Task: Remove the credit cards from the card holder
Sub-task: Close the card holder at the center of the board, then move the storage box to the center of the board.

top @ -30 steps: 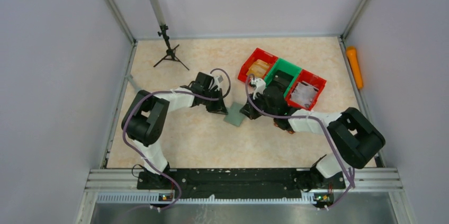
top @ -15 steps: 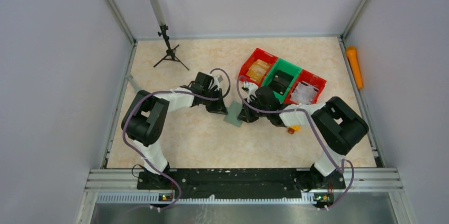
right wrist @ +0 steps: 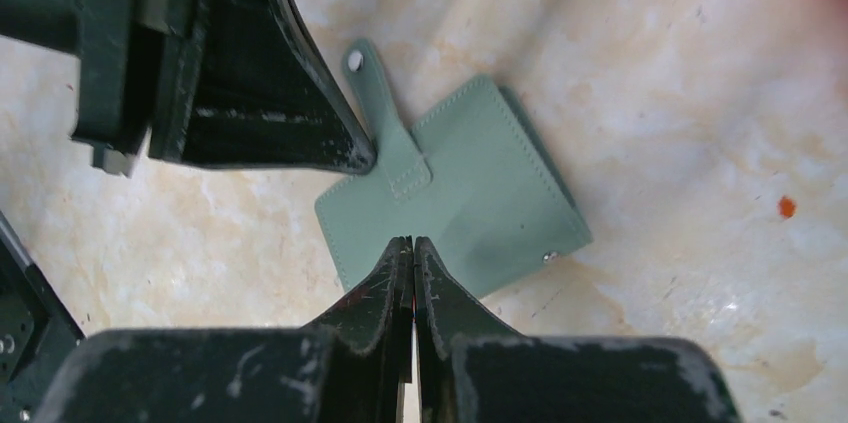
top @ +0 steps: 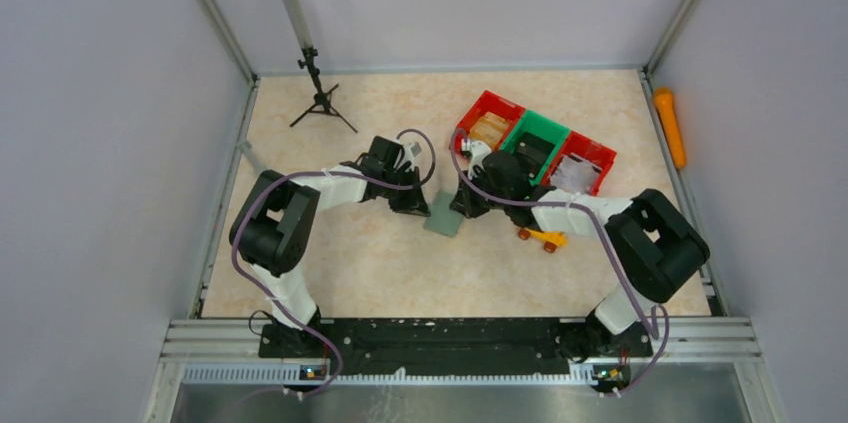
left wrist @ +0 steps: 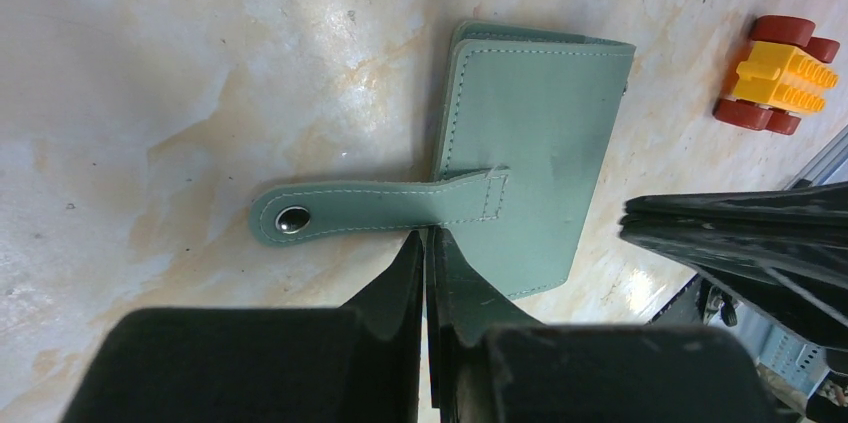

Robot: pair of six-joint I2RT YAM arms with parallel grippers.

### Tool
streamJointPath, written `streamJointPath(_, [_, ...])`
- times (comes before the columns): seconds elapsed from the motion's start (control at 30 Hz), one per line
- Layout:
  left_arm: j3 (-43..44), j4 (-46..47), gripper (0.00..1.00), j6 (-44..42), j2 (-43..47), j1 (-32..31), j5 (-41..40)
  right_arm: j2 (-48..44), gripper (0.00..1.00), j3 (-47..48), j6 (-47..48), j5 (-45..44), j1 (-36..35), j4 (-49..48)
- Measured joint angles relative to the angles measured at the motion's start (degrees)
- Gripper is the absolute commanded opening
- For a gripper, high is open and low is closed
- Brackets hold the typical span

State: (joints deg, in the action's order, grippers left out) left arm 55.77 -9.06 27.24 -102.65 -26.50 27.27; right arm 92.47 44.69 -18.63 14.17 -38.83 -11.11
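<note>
The card holder (top: 443,216) lies shut and flat on the table between my two grippers. In the left wrist view it is a grey-green square (left wrist: 540,133) with its snap strap (left wrist: 360,211) unfastened and lying out to the side. My left gripper (left wrist: 425,240) is shut, its tips at the holder's edge just under the strap's base. My right gripper (right wrist: 412,243) is shut, its tips over the holder's (right wrist: 470,188) opposite edge. I see nothing held between either pair of fingers. No credit cards show; they are hidden.
A yellow toy car (top: 541,237) with red wheels sits right of the holder, also in the left wrist view (left wrist: 775,73). A red bin (top: 487,123), a green bin (top: 533,148) and another red bin (top: 582,168) stand behind my right arm. A black tripod (top: 320,103) stands back left.
My right arm has swung its elbow and forearm, uncovering the toy car, and its gripper has shifted slightly toward the back by the holder. The left arm and the holder have not moved.
</note>
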Motion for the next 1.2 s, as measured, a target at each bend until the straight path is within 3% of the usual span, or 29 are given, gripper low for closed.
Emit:
streamJointPath(0.57, [0.00, 0.07, 0.06, 0.02, 0.17, 0.00, -0.09, 3.69, 0.00, 2.75, -0.46, -8.59, 1.03, 3.76])
streamJointPath(0.67, [-0.26, 0.11, 0.07, 0.00, 0.46, 0.00, -0.22, 1.31, 0.00, 3.10, -0.42, -10.38, 1.09, 6.47])
streamJointPath(0.8, [-2.34, 1.14, 0.15, 0.00, 3.08, 0.00, -0.72, -5.31, 0.00, 3.28, -0.22, -14.51, 1.38, 10.82])
streamJointPath(0.87, [-3.61, 1.70, 0.19, -0.04, 5.55, 0.00, -1.29, -9.20, 0.08, 3.82, -0.22, -17.49, 1.95, 13.33])
streamJointPath(0.9, [-4.31, 2.29, 0.21, -0.04, 6.99, 0.00, -1.46, -11.41, 0.17, 4.17, -0.42, -19.43, 2.49, 14.78])
streamJointPath(0.93, [-4.87, 2.84, 0.23, -0.07, 8.24, 0.00, -1.64, -13.27, 0.36, 4.26, -0.70, -21.14, 3.19, 15.63])
streamJointPath(1.0, [-6.62, 4.46, 0.27, 0.02, 11.45, 0.00, -2.14, -17.14, 0.62, 4.28, -1.40, -24.74, 5.31, 18.51])
streamJointPath(1.07, [-8.24, 5.79, 0.35, 0.02, 14.51, 0.00, -2.89, -20.22, 0.72, 4.24, -2.49, -27.85, 7.85, 21.07])
streamJointPath(1.2, [-11.87, 9.07, 0.63, -0.09, 21.35, 0.00, -5.55, -24.96, 0.86, 4.04, -4.50, -32.83, 13.66, 24.83])
